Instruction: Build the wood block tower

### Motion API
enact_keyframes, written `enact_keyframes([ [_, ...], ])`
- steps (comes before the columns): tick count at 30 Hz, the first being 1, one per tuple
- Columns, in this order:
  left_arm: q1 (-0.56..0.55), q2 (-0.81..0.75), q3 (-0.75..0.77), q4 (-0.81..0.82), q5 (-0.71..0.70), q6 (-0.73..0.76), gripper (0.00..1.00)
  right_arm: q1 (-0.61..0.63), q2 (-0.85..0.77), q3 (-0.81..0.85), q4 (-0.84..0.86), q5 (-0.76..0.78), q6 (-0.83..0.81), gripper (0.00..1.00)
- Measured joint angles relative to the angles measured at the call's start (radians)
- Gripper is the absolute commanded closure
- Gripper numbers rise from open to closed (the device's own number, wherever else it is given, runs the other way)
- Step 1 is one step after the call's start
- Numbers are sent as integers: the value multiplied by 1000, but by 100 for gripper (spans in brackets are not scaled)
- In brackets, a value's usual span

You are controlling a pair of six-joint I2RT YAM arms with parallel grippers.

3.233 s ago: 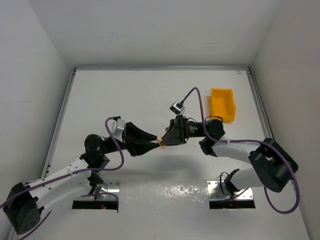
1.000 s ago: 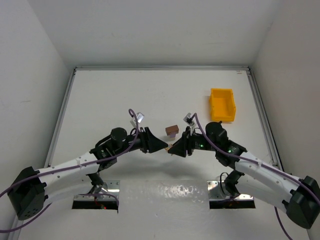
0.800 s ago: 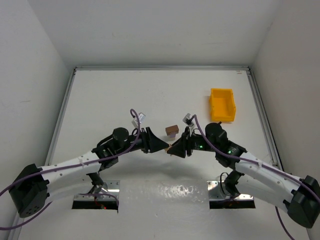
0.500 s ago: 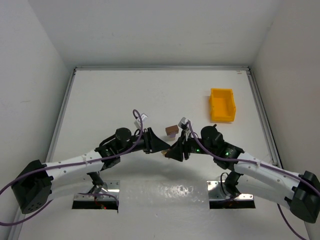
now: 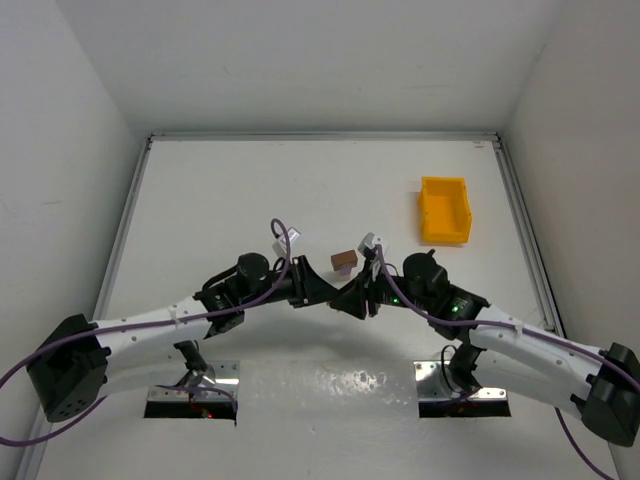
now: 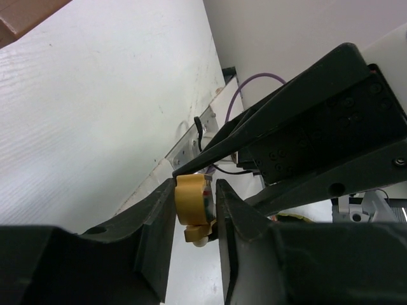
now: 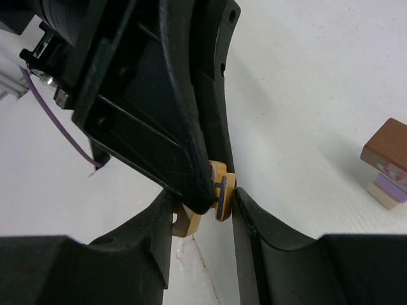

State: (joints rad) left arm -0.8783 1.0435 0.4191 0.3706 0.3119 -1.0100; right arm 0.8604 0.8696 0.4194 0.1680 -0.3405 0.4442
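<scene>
The wood block tower point(image 5: 344, 262) is a short stack with a dark reddish-brown block on top; in the right wrist view point(image 7: 389, 162) a purple block and a pale block sit under it. My left gripper point(image 5: 334, 294) and right gripper point(image 5: 346, 297) meet tip to tip just in front of it. Between them is a small tan wooden block point(image 6: 193, 200) with a dark mark point(image 7: 220, 189). The left jaws point(image 6: 195, 198) are shut on it. The right jaws point(image 7: 203, 204) close round the block and the left fingertip point(image 7: 191, 171).
A yellow plastic bin point(image 5: 445, 209) stands at the back right, away from both arms. Raised rails run along the table's left edge point(image 5: 122, 235) and right edge point(image 5: 522, 220). Two metal base plates point(image 5: 195, 375) lie at the near edge.
Both arms have stayed close together. Both grippers have moved slightly right, and their tips now overlap around the tan block. The tower has not moved.
</scene>
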Motion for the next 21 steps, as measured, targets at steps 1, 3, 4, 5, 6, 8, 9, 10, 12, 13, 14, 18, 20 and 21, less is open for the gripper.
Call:
enact_keyframes([
  [1, 0, 3, 4, -6, 1, 3, 76, 0, -6, 0, 1, 3, -4, 78],
  [3, 0, 6, 11, -14, 3, 6, 88, 0, -12, 0, 1, 6, -8, 78],
  [4, 0, 8, 16, -16, 4, 6, 92, 0, -12, 0, 2, 8, -11, 78],
  [5, 0, 11, 21, -22, 3, 8, 96, 0, -12, 0, 2, 11, -14, 78],
  [6, 0, 13, 23, -23, 2, 7, 100, 0, -12, 0, 3, 16, -16, 78],
  [8, 0, 17, 24, -24, 2, 7, 100, 1, -12, -1, 2, 19, -18, 78],
  [9, 0, 17, 24, -24, 1, 7, 100, 1, -12, -1, 2, 19, -18, 77],
  [10, 0, 16, 24, -24, 0, 6, 100, 2, -13, -2, 2, 20, -19, 67],
  [12, 0, 10, 24, -30, -6, 4, 100, 2, -16, -1, -1, 21, -22, 50],
  [13, -2, 2, 24, -40, -11, 2, 100, 3, -19, -1, -11, 25, -28, 39],
  [14, -3, -11, 24, -55, -16, 2, 100, 6, -31, -1, -26, 29, -28, 35],
  [18, -6, -80, 25, -130, -55, -10, 100, 9, -107, 2, -121, 74, -70, 31],
  [20, -6, -110, 27, -169, -74, -19, 100, 12, -148, 19, -185, 98, -95, 34],
  [21, -6, -125, 31, -199, -84, -23, 100, 15, -167, 32, -218, 107, -111, 35],
])
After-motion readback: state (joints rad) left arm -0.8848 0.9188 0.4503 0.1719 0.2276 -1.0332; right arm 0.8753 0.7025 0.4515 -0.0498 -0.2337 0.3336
